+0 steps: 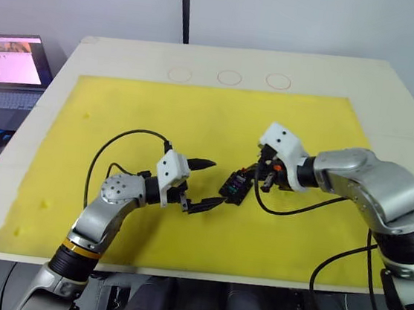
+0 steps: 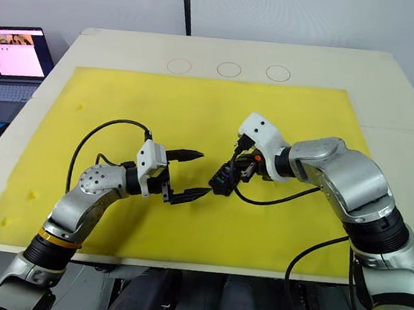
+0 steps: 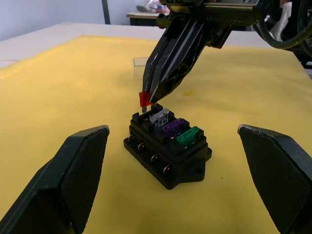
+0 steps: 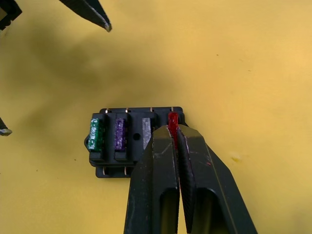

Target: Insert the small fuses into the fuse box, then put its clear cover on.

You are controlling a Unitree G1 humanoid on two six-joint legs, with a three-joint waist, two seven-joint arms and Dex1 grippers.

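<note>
- right gripper (image 4: 173, 129): fingers are seen pressed together on the red fuse (image 3: 144, 99), which is held directly above the end slot of the fuse box (image 3: 168, 148); from the left wrist view the fuse's blades are seen at the slot mouth, and whether they have entered cannot be told.
- left gripper (image 1: 202, 184): fingers are spread wide apart and nothing is held; it is positioned just beside the fuse box, on the robot's left of it, with both fingertips level, some way above the mat.
- yellow mat (image 1: 122, 115): it is laid over the pale table (image 1: 393, 94); the fuse box rests on it near the middle, between the two grippers.
- fuse box: it is recorded as black, with one row of four slots; three slots are filled.
- seated fuses, in order from the open end slot: grey fuse (image 3: 159, 116), purple fuse (image 3: 172, 127), green fuse (image 3: 187, 136).
- clear cover (image 3: 140, 62): it is noted lying on the mat beyond the fuse box in the left wrist view, well apart from it.
</note>
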